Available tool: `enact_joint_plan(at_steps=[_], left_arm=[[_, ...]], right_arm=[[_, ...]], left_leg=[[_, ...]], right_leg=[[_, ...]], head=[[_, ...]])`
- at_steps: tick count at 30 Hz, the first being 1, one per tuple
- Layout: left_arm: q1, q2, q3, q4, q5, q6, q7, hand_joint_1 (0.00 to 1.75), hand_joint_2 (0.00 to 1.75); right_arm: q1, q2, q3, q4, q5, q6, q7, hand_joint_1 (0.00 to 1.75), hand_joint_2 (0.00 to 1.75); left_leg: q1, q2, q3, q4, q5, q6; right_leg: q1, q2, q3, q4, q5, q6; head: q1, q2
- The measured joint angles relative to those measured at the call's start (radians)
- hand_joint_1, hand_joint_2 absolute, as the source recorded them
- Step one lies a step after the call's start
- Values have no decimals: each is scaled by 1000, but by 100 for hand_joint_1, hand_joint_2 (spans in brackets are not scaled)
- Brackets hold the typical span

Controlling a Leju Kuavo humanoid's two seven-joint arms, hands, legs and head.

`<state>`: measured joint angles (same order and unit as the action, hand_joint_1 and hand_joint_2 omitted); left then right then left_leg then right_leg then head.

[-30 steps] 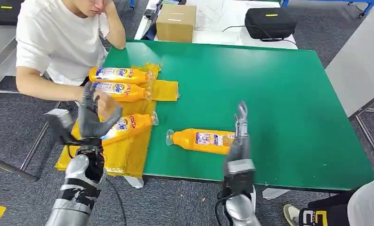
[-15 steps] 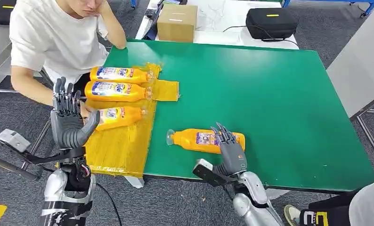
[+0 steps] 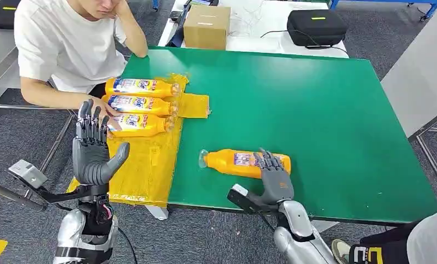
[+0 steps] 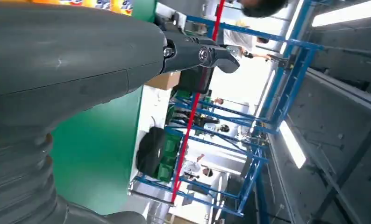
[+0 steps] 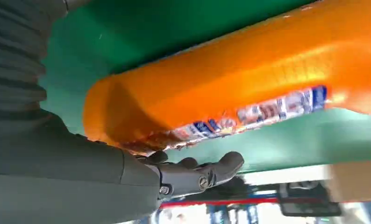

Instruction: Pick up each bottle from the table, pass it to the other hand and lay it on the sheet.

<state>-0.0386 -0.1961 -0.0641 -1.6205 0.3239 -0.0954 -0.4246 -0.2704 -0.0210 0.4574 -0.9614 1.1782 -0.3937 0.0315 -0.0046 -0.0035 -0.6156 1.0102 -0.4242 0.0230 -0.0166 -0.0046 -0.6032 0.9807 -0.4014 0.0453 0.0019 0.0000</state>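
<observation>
Right hand (image 3: 273, 177) is at the near table edge, fingers spread and reaching over the base end of the last orange bottle (image 3: 244, 163). No grasp yet as far as I can tell: the right wrist view has the bottle (image 5: 230, 88) just beyond the thumb (image 5: 197, 172), fingers not wrapped round it. Bottle lies on its side on the green table (image 3: 315, 110), cap end pointing away from this hand toward the yellow sheet (image 3: 145, 165).

Left hand (image 3: 95, 149) is raised off the near-left table corner, fingers tilted up and apart, holding nothing. Sheet sits just beyond it.

Progress: three orange bottles (image 3: 136, 104) already lie side by side on the sheet's far part. A person's hand (image 3: 107, 110) rests by their base ends. One bottle left on the table, so I'd judge this the last cycle, at the pick-up stage. Remaining: close on it, lift, hand over to the left, lay it on the free near part of the sheet.
</observation>
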Motion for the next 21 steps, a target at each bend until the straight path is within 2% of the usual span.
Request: enact_joint_plan(at_steps=[3,21], left_arm=[[12,-2,0,-1,-5,-3,5,0,175],[23,-6,-5,-2,-12,-11,8,0,175]], right_arm=[[-21,0,-1,20,50,-1,47,0,175],[-61,-3,-10,68,64,11,57,0,175]], left_leg=[[0,0,0,0,0,0],[0,0,0,0,0,0]], right_leg=[[0,0,0,0,0,0],[0,0,0,0,0,0]], head=[[0,0],[0,0]])
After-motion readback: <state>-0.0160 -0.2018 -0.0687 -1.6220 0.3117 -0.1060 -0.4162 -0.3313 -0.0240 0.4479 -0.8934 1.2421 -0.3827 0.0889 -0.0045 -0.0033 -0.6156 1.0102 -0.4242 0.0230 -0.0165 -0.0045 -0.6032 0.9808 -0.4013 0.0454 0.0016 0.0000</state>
